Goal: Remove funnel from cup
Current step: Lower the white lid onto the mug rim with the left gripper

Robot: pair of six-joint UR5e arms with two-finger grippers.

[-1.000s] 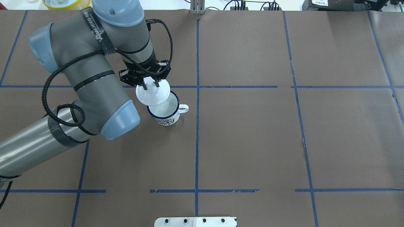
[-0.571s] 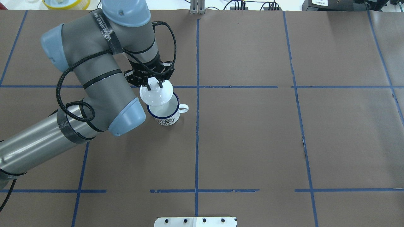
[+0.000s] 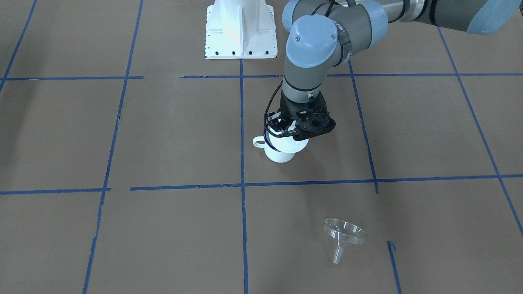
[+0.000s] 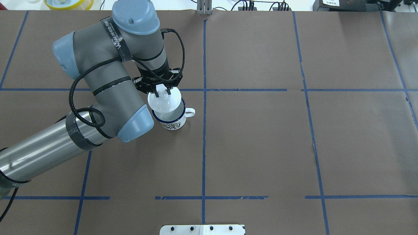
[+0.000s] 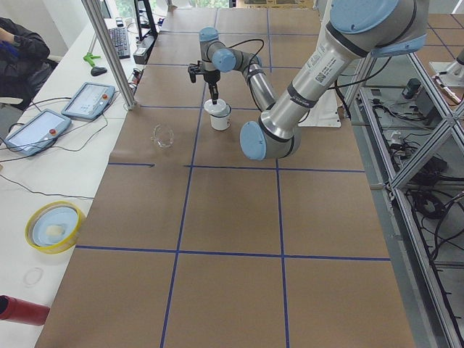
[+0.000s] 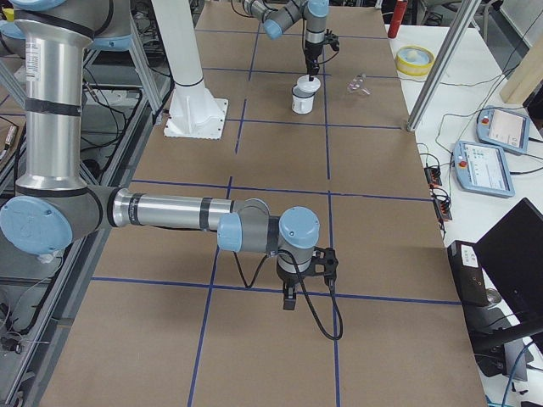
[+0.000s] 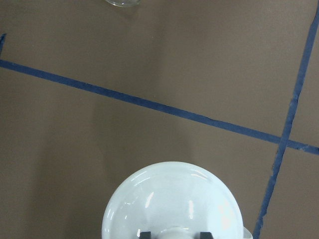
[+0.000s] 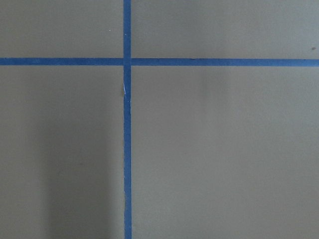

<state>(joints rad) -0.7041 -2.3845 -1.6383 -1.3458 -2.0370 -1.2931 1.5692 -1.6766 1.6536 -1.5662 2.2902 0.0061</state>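
Nearest the front-facing camera, the clear plastic funnel [image 3: 342,236] lay tipped on its side on the desk [image 3: 163,134]. Its wide rim was raised and its short spout pointed toward that camera. It sat well apart from the cup, across a line of blue tape [image 3: 310,182], so as things lay it was already out of the cup. It looked light, thin-walled and stiff, with a smooth, probably slippery surface. A hard pinch might crack or spring it. The rim edge seemed the best place to grip it, one jaw inside and one outside. The tapered spout would likely slide out of a grip.

Farther back stood the white enamel cup [image 3: 280,154], upright, its loop handle sticking out to the side. The left gripper [image 4: 162,89] hung straight over it. Its jaws were closed narrowly on the knob of a white domed lid [image 4: 164,100]. The lid covered most of the cup's mouth and left part of the dark blue rim showing. Whether the lid rested on the rim or hung just above it could not be told.

Off to the side, the right gripper [image 6: 290,298] pointed down over bare desk, well away from both things. It appeared only in the side view, so how far its jaws were open could not be told.
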